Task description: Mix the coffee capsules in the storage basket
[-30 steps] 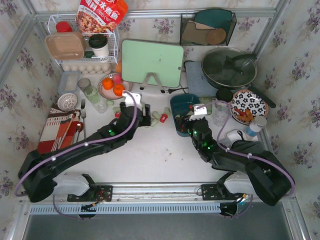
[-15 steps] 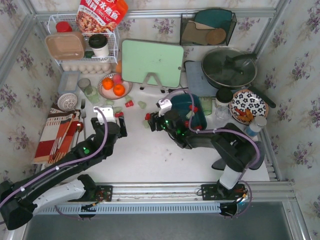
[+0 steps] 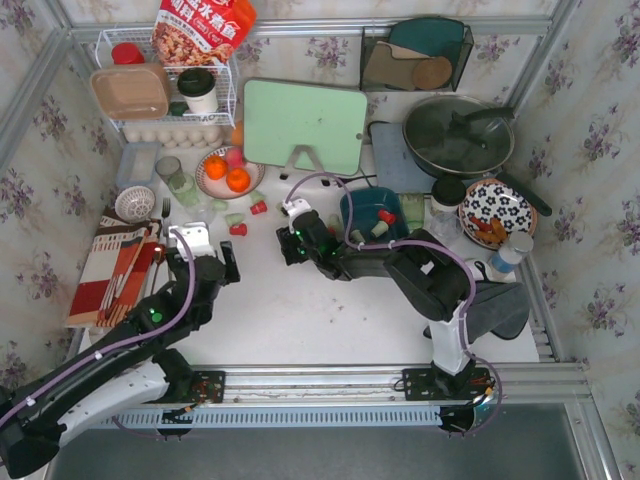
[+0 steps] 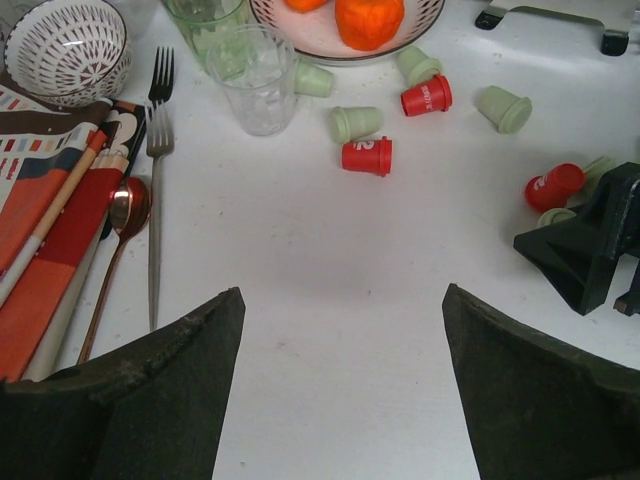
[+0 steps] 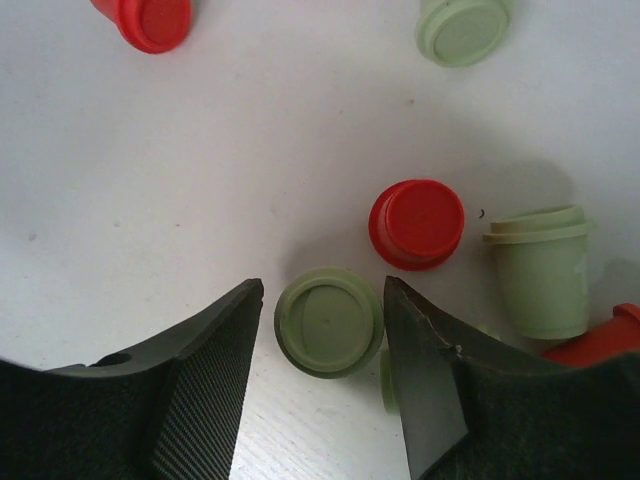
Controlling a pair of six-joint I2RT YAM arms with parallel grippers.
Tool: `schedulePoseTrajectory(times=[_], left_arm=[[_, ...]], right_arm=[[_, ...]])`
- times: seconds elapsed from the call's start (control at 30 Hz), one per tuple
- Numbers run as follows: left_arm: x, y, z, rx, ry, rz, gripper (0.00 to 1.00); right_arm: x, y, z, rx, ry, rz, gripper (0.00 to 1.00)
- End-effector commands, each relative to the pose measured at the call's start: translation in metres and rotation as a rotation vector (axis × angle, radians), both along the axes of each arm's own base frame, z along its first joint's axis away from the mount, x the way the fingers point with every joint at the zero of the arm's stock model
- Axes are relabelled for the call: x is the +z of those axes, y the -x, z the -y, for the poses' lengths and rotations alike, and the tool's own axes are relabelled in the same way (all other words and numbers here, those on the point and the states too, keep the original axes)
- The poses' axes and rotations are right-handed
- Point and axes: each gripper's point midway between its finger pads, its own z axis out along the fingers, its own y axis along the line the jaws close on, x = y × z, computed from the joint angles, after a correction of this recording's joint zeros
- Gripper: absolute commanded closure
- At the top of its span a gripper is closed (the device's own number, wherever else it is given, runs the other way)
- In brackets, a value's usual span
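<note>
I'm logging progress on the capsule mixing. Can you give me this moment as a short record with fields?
left tool: open, empty, above bare table
right tool: jaws either side of a green capsule standing on the table; grip not certain
storage basket: a red capsule visible inside
loose capsules: red and green, scattered on the table left of the basket
</note>
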Motion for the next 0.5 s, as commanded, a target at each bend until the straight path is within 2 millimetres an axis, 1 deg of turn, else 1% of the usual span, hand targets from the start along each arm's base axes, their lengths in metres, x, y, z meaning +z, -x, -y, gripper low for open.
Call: schedulePoseTrajectory(times=[0.0,0.03,0.1,0.13,0.2,0.33,0.47], left_arm=[[-0.003,0.003,-0.008,0.024,-0.002,-0.001,0.17],[-0.004,0.004,-0.009,0.027,0.0,0.0,0.17],[-0.005,0.005,-0.01,0.027,0.0,-0.004,0.17],[-0.006,0.006,-0.011,0.03,0.0,-0.007,0.17],[-0.007,0.006,-0.011,0.032,0.001,-0.012,0.17],[-0.009,0.007,-0.012,0.036,0.003,-0.018,0.17],[-0.012,0.008,-0.013,0.041,0.004,-0.026,0.17]], right_arm=[[-0.012,-0.005,0.011,-0.04,0.085,0.005,0.42],[-0.012,-0.006,0.011,-0.042,0.087,0.011,0.45],[-0.011,-0.007,0.01,-0.043,0.084,0.018,0.54],[-0.009,-0.007,0.009,-0.037,0.078,0.022,0.57],[-0.004,-0.006,0.005,-0.022,0.06,0.03,0.58],[0.006,-0.005,-0.001,0.003,0.029,0.04,0.68],[0.021,-0.001,0.001,0.005,-0.004,0.061,0.69]])
